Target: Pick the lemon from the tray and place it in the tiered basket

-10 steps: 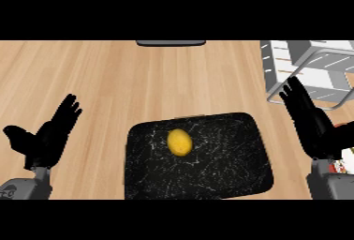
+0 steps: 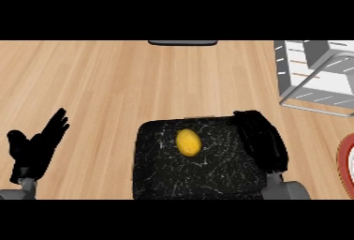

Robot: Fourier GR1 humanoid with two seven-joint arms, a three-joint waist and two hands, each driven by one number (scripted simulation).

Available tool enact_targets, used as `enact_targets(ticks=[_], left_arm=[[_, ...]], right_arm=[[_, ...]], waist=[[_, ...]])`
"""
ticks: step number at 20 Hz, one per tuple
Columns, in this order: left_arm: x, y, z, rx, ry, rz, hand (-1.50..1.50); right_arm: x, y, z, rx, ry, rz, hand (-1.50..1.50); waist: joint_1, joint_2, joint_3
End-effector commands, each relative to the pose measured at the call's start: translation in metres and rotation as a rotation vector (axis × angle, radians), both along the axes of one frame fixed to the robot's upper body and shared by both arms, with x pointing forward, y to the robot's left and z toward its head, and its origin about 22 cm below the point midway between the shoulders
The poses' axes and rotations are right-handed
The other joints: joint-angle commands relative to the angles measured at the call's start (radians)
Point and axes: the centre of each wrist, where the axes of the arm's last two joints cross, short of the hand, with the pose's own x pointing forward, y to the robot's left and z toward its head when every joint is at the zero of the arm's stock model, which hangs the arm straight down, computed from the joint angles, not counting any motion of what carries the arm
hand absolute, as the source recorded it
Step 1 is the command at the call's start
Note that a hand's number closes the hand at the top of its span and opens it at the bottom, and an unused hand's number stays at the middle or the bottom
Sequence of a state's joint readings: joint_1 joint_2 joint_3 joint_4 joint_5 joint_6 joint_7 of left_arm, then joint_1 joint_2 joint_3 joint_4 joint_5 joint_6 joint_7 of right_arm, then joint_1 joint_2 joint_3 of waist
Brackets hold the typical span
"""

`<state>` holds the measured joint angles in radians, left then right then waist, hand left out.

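One lemon (image 2: 188, 142) lies mid-tray (image 2: 166, 180), and we are at the reach step: our right hand (image 2: 261, 138) is at the tray's right edge, fingers straight, and must next close in on the lemon and curl round it, while the left hand (image 2: 34, 147) rests open.

Light wooden counter (image 2: 124, 89) with plank grain fills the view.

We see a kitchen: a wooden counter (image 2: 138, 84) carries a black tray (image 2: 200, 168) with a lemon (image 2: 188, 142), and a wire basket (image 2: 318, 75) stands near.
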<state>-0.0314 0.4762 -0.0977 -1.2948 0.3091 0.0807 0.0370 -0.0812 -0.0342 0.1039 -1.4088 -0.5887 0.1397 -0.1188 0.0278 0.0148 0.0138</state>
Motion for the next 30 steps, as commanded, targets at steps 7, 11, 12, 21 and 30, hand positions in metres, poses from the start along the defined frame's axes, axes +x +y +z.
enact_targets(ticks=[7,11,12,21,30], left_arm=[[-0.009,0.012,0.001,0.05,0.053,0.015,0.0],[-0.013,0.021,-0.007,0.056,0.066,0.043,0.0],[-0.009,0.018,-0.002,0.037,0.06,0.038,0.0],[-0.006,0.008,-0.001,0.044,0.071,0.049,0.0],[-0.027,0.019,0.0,0.046,0.073,0.046,0.0]], right_arm=[[0.007,-0.011,-0.009,-0.926,-0.06,0.066,-1.5],[0.032,0.0,0.022,-1.09,0.0,0.204,-1.5],[0.04,0.009,0.036,-1.097,-0.006,0.28,-1.5],[0.08,0.07,0.107,-1.111,0.015,0.526,-1.5],[0.083,0.081,0.14,-1.223,0.171,0.694,-1.5]], waist=[[0.011,-0.017,-0.019],[-0.009,-0.015,-0.017],[-0.009,-0.016,-0.016],[-0.021,-0.015,-0.014],[-0.023,-0.017,-0.014]])
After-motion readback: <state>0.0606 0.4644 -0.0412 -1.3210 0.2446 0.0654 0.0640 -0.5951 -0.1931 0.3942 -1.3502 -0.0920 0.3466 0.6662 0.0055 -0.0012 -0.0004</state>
